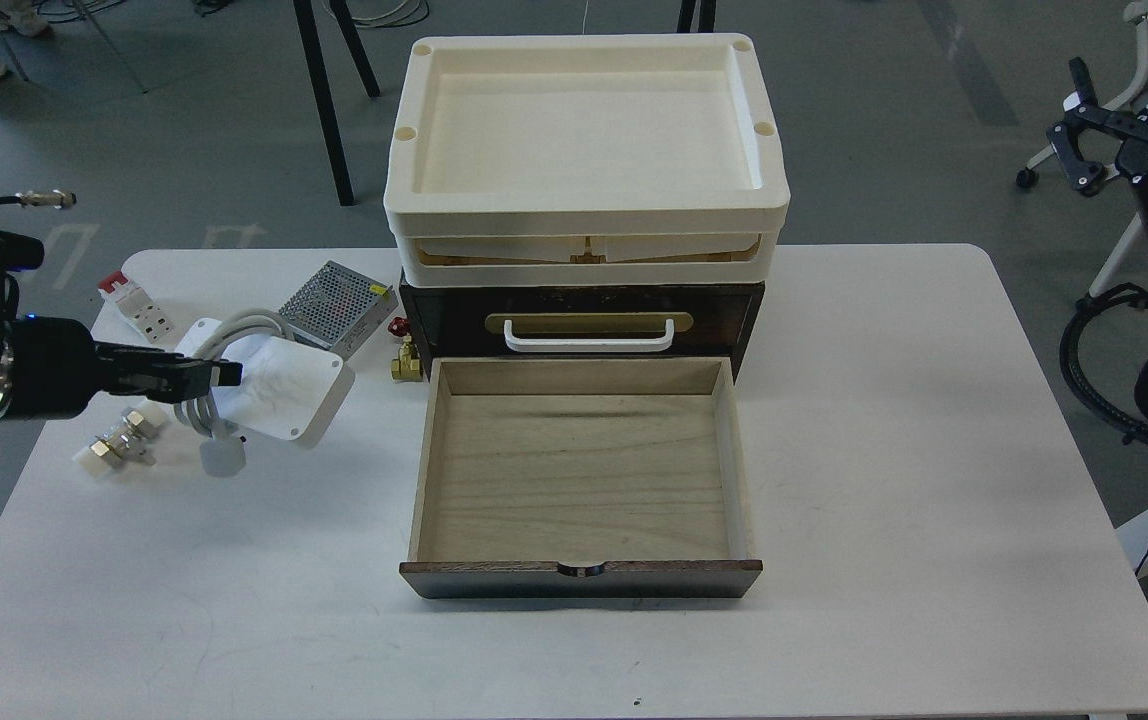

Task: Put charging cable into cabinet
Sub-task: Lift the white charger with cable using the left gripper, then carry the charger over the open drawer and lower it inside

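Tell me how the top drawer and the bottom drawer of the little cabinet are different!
The bottom drawer is pulled right out and shows an empty pale wood inside; the top drawer is shut. The top drawer has a white handle on a brass plate; the bottom drawer has only a small notch in its dark front. Both belong to the same dark brown cabinet.

The pale wooden drawer (579, 470), pulled out of the dark brown wooden cabinet (582, 312), lies open from above with its floor bare. Two stacked cream plastic trays (586, 160) overhang the cabinet top, crowding the drawer's rear edge. Left of the drawer, the route is cluttered: a perforated silver metal box (329, 300), a small brass fitting (404, 362), a red-and-white block (134, 305) and two small nut-like fittings (119, 448). The white rounded table (934, 450) to the right and in front of the drawer is bare.
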You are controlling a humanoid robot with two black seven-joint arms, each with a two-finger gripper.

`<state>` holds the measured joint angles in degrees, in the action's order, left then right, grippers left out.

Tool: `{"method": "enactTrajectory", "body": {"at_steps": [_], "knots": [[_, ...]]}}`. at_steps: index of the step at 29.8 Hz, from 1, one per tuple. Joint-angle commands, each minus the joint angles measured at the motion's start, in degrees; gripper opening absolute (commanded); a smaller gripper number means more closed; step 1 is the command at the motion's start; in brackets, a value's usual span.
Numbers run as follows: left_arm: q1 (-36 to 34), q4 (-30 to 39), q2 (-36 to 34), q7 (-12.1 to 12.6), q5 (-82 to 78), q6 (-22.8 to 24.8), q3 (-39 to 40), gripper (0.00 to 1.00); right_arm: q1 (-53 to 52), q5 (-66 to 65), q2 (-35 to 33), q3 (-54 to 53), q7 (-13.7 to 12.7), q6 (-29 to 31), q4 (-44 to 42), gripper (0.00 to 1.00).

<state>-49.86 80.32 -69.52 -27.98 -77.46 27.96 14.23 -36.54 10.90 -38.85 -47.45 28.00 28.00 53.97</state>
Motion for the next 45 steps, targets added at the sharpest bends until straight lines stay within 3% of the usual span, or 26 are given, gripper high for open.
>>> {"method": "enactTrajectory", "body": {"at_steps": [1,7,10,13,15,20,24,29,36,39,40,42,45], "knots": [[0.2,7.9,-1.2,0.0,13.9,0.0,1.0,0.00,0.1,0.0,-0.1,0.0,0.0,0.0,-0.2,1.00],[1.9,8.9,12.9,0.0,15.7,0.0,0.5,0.00,0.1,0.0,-0.8,0.0,0.0,-0.3,-0.1,1.00],[3.3,6.4,21.2,2.9,15.7,0.0,0.1,0.00,0.1,0.0,-1.5,-0.2,0.0,-1.0,0.0,1.00],[3.5,2.0,26.8,3.9,15.6,0.0,-1.5,0.00,0.1,0.0,-1.9,-0.5,0.0,-1.1,0.0,1.00],[3.6,-1.0,28.6,5.0,15.1,0.0,-2.5,0.00,0.1,0.0,-2.0,-0.5,0.0,-1.1,0.0,1.00],[3.7,-7.6,33.0,11.9,15.1,-3.3,-6.1,0.00,0.2,0.0,-1.9,-0.5,0.0,-1.1,0.0,1.00],[3.7,-9.6,34.5,13.7,15.1,-4.1,-7.7,0.04,0.9,0.0,-1.5,-0.5,0.0,-1.1,0.1,1.00],[3.5,-9.3,34.5,13.4,15.7,-3.8,-7.5,0.28,0.9,0.0,-1.4,-0.6,0.0,-1.2,0.2,1.00],[3.4,-9.0,34.1,12.7,18.6,-4.1,-5.2,0.72,0.8,0.1,-1.3,-0.7,0.0,-1.3,0.2,1.00],[3.4,-8.7,32.9,12.1,22.4,-3.0,-3.1,1.00,0.8,0.0,-1.2,-0.7,0.0,-1.3,0.2,1.00],[3.4,-8.5,31.8,11.6,23.3,-2.0,-2.4,1.00,0.8,0.1,-1.2,-0.7,0.0,-1.3,0.2,1.00],[3.5,-7.5,27.9,8.8,23.8,0.0,-0.9,1.00,0.8,0.0,-1.1,-0.7,0.0,-1.3,0.3,1.00],[3.7,-4.9,19.1,0.0,23.8,0.0,2.4,1.00,0.6,0.0,-0.6,-0.5,0.0,-1.2,0.3,1.00]]}}
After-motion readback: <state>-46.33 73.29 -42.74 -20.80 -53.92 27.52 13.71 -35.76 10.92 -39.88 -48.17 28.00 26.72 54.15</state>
